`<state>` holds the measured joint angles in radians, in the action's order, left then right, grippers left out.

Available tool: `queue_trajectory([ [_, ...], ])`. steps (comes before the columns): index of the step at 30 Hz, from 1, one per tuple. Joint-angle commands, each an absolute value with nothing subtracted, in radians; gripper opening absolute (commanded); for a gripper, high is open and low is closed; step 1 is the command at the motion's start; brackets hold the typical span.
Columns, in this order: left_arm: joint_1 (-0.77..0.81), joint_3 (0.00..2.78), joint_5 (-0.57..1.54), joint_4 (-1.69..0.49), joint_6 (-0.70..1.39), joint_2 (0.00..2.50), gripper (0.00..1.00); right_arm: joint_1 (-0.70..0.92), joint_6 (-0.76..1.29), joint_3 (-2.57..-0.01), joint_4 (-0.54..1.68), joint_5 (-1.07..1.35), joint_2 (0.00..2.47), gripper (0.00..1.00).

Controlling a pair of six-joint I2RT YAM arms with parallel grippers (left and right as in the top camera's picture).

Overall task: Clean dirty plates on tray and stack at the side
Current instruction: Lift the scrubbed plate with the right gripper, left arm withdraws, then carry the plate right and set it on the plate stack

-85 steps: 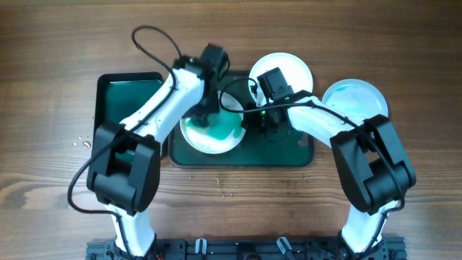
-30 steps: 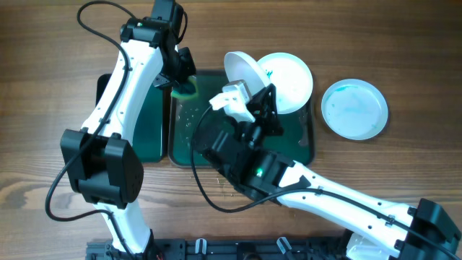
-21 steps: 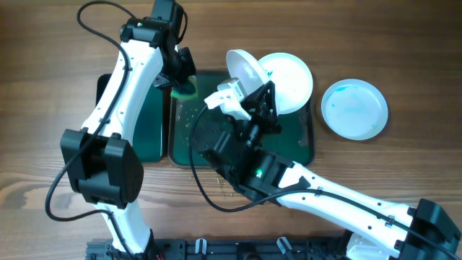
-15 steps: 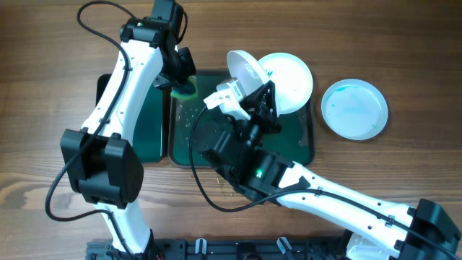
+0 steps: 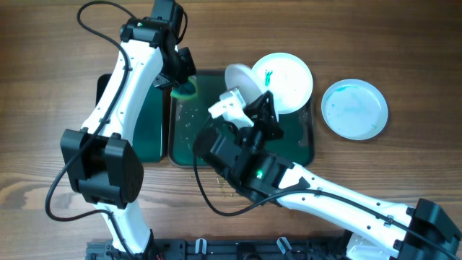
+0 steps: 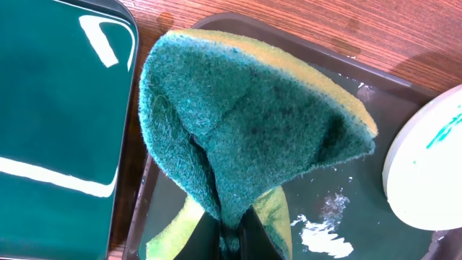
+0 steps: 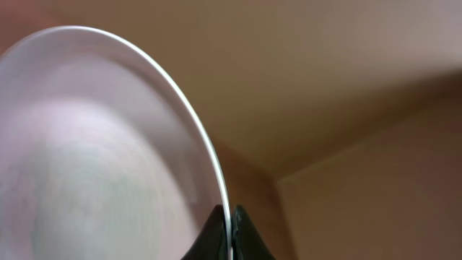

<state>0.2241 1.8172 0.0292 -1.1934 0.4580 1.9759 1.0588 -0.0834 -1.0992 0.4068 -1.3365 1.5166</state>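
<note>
Plate (image 5: 242, 78) rim-clenched in right gripper (image 7: 229, 230), cloth (image 6: 245, 123) clamped in left gripper (image 6: 231, 235): hold firm, swing right, lower flat onto bluish plate (image 5: 354, 108).

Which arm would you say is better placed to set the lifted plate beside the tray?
Right: the right gripper pinches the lifted plate, nearer the side plate; the left gripper holds the cloth.
</note>
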Motion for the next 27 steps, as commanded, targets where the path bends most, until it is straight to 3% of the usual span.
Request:
queue_trajectory([
  [1, 0.228, 1.833, 0.044, -1.19, 0.449, 1.979, 0.04, 1.023, 0.275, -1.092, 0.54, -1.034, 1.494, 0.04],
  [5, 0.228, 1.833, 0.045, -1.19, 0.45, 1.979, 0.04, 0.927, 0.472, -1.092, 0.616, -0.651, 1.485, 0.04],
  [10, 0.234, 1.833, 0.045, -1.191, 0.45, 1.979, 0.04, 0.719, 0.471, -1.092, 0.615, -0.187, 1.455, 0.04],
  [16, 0.255, 1.833, 0.045, -1.192, 0.45, 1.979, 0.04, 0.317, 0.443, -1.092, 0.642, 0.344, 1.412, 0.04],
  [21, 0.28, 1.833, 0.045, -1.191, 0.45, 1.979, 0.04, 0.002, 0.442, -1.092, 0.716, 0.423, 1.41, 0.04],
  [27, 0.301, 1.833, 0.045, -1.19, 0.45, 1.979, 0.04, -0.242, 0.453, -1.091, 0.773, 0.205, 1.414, 0.04],
])
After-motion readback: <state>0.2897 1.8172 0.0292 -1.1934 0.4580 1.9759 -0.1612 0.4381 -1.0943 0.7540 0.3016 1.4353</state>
